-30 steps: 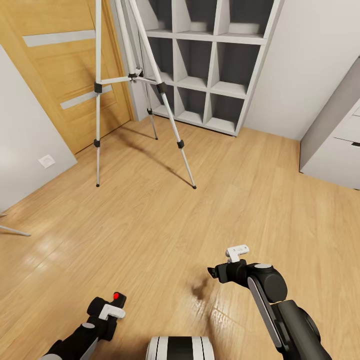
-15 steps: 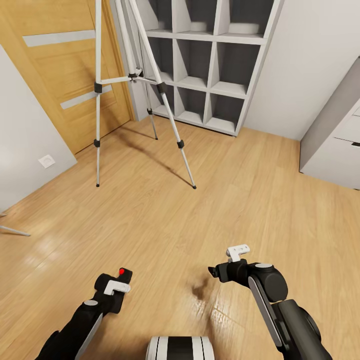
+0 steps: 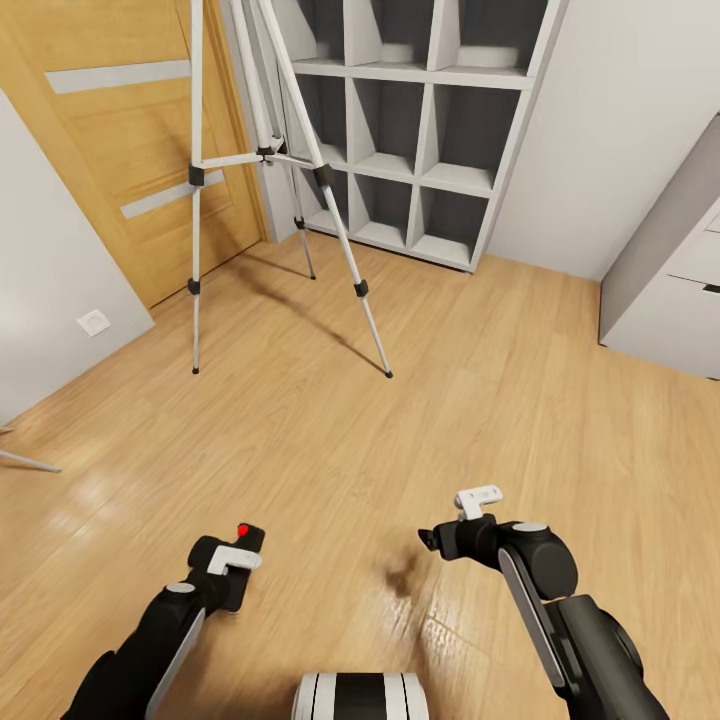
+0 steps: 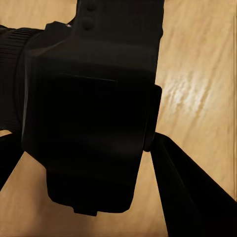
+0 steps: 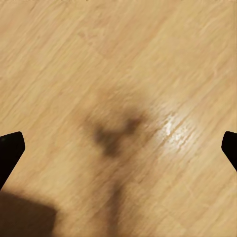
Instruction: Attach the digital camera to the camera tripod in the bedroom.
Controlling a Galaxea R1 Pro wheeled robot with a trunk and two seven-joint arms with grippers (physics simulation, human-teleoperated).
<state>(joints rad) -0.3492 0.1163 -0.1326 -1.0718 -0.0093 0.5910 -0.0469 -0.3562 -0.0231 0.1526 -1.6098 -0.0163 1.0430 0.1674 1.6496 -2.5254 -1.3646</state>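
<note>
Left tool is clamped on the digital camera, whose red dot faces up; in the left wrist view the camera's black body sits between the two dark fingers, above the plank floor. Right tool hangs spread wide over bare floor, its fingertips far apart. Well beyond the camera, the camera tripod stands on the floor before the oak door, with the grey cube shelf just behind it.
</note>
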